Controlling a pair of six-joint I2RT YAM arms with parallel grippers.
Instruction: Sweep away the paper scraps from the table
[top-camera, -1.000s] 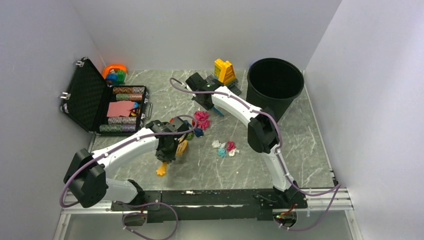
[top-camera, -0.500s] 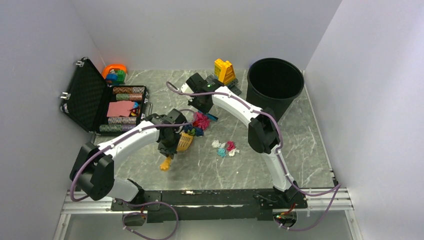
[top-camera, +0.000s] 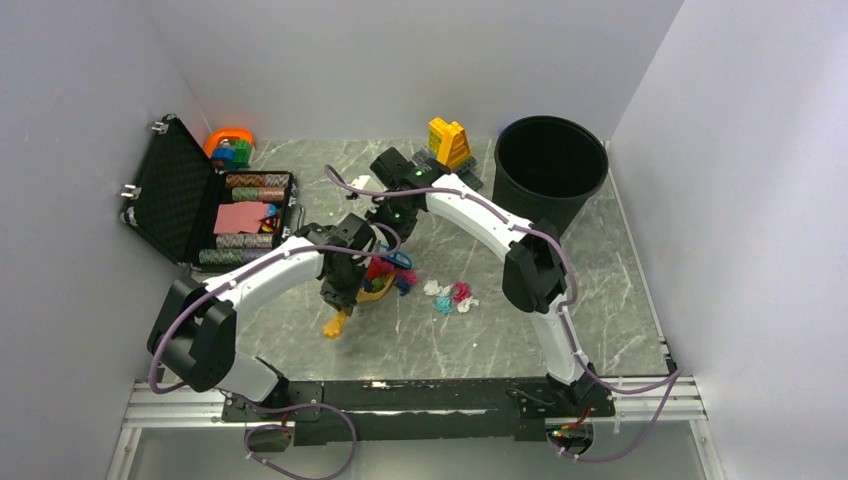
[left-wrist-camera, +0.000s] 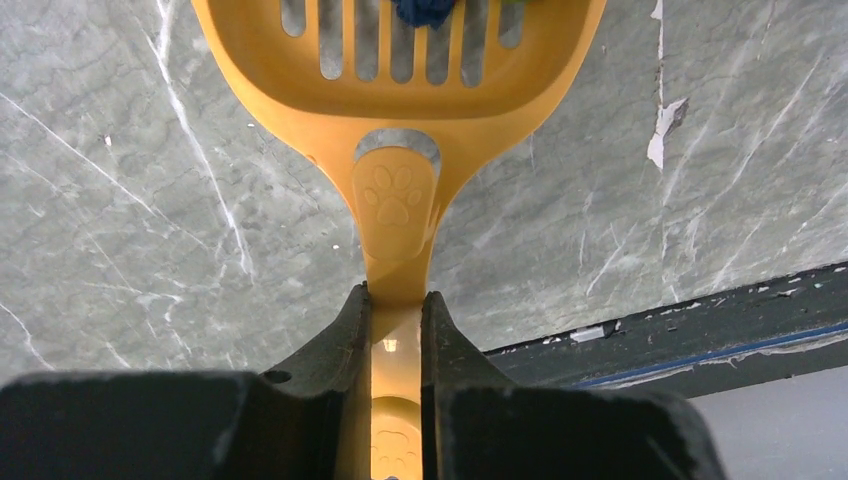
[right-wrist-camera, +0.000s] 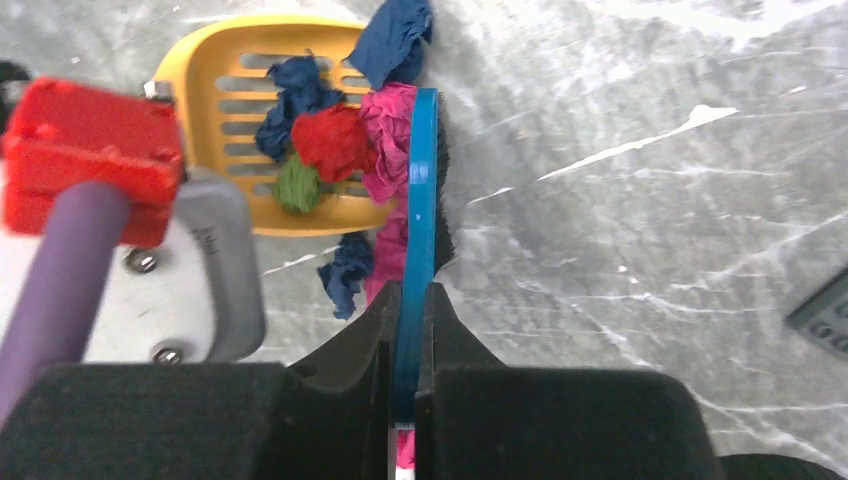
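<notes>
My left gripper (left-wrist-camera: 396, 300) is shut on the handle of a yellow slotted scoop (left-wrist-camera: 400, 60), seen from above in the top view (top-camera: 372, 290). My right gripper (right-wrist-camera: 410, 300) is shut on a blue brush (right-wrist-camera: 421, 180) with black bristles, held edge-on against the scoop's mouth. Red, dark blue and green paper scraps (right-wrist-camera: 325, 140) lie in the scoop; pink and blue scraps (right-wrist-camera: 385, 250) are pressed between brush and scoop. A second small heap of white, teal and pink scraps (top-camera: 450, 294) lies on the grey marble table (top-camera: 600, 300) to the right.
A black bin (top-camera: 550, 170) stands at the back right. An open black case (top-camera: 205, 210) with poker chips is at the left. A yellow-orange brick build (top-camera: 449, 143) is at the back. A black rail (top-camera: 420, 392) runs along the near edge.
The right arm has brought the brush left and nearer, pushing the pink and blue scraps into the scoop. The left arm has shifted the scoop a little right to meet it.
</notes>
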